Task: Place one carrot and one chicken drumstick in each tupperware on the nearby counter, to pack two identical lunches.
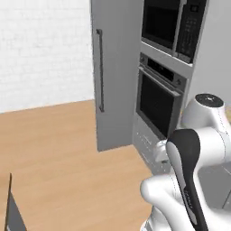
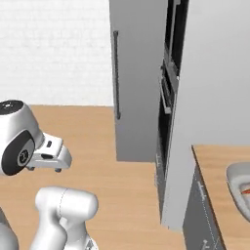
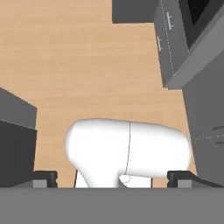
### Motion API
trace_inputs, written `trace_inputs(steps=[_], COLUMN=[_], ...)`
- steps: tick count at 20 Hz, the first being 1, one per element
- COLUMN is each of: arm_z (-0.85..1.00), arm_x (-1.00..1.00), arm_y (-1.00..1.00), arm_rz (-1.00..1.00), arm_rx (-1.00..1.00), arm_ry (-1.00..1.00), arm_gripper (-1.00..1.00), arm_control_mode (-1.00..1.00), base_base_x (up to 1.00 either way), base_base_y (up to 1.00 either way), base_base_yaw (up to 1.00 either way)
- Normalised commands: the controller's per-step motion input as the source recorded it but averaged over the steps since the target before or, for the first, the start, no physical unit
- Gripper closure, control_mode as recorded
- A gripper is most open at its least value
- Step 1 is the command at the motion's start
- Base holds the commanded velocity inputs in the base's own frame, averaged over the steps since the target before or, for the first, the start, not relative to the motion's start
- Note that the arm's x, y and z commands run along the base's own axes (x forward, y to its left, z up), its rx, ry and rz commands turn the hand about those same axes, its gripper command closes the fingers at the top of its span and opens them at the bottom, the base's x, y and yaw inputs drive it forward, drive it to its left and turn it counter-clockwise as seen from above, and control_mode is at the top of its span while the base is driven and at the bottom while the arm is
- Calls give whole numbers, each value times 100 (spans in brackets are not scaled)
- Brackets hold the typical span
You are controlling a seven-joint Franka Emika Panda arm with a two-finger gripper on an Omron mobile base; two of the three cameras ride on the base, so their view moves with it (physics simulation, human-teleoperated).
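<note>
My robot faces a tall oven cabinet (image 1: 160,85) across wood floor (image 1: 67,153).
Jaws spread wide, holding nothing; a grey tupperware (image 2: 239,188) sits on the worktop (image 2: 219,171) at far right.

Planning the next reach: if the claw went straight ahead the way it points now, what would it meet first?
Probably the wooden floor. The open claw points down at it with nothing held between its fingertips; the grey cabinets stand off to the side. Depth is hard to judge.
</note>
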Motion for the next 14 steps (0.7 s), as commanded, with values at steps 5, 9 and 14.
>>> trace_inputs(steps=[5, 9, 14], arm_z=[0, 0, 0], arm_x=[0, 0, 0], arm_y=[0, 0, 0], arm_rz=[0, 0, 0], arm_rx=[0, 0, 0], arm_ry=[0, 0, 0], arm_gripper=[-100, -100, -100], arm_control_mode=[100, 100, 100], base_base_x=[39, 98, 100], base_base_y=[26, 0, 0], base_base_yaw=[84, 60, 44])
